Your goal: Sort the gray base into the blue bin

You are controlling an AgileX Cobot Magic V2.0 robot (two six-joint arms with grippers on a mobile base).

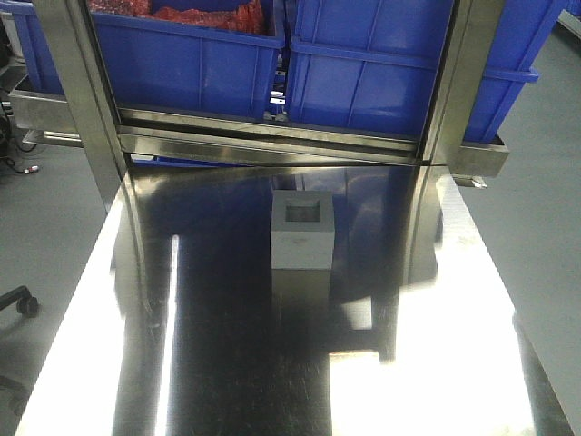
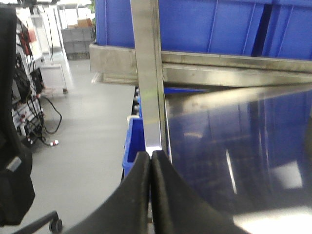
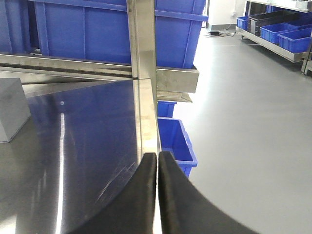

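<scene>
**Item:** gray base [image 1: 303, 232]. Matte gray cube-like block with a square recessed pocket facing up.

**Location:** stands upright near the middle of the polished steel table [image 1: 227, 372], towards its far edge, free on all sides. It is well short of the bins on the rack behind. In the right wrist view only one corner of it shows, at the left edge.

**Destination:** blue bin [image 1: 372, 86]. Deep tub on the steel rack [image 1: 272, 127] past the table's end. A like tub stands beside it [image 1: 182, 68] holding something red. I cannot tell which of the two is meant.

**Left gripper** [image 2: 150, 158]: black fingers pressed together, nothing between them, near the table's left edge.

**Right gripper** [image 3: 157, 158]: fingers likewise pressed together and empty, at the table's right edge, apart from the block.

**Handling (judged):**
- The block looks rigid and probably light, not fragile.
- The matte sides should give fair grip.
- The mirror-smooth table may let it slide if nudged from one side.
- Best hold: across two opposite plain sides, from above. Alternatively, pinch one pocket wall with one finger inside.
- Either gripper must spread its fingers first.

**Markings:** a faint mark on the block's front face, too small to read. No brand or label is legible on the bins.
</scene>
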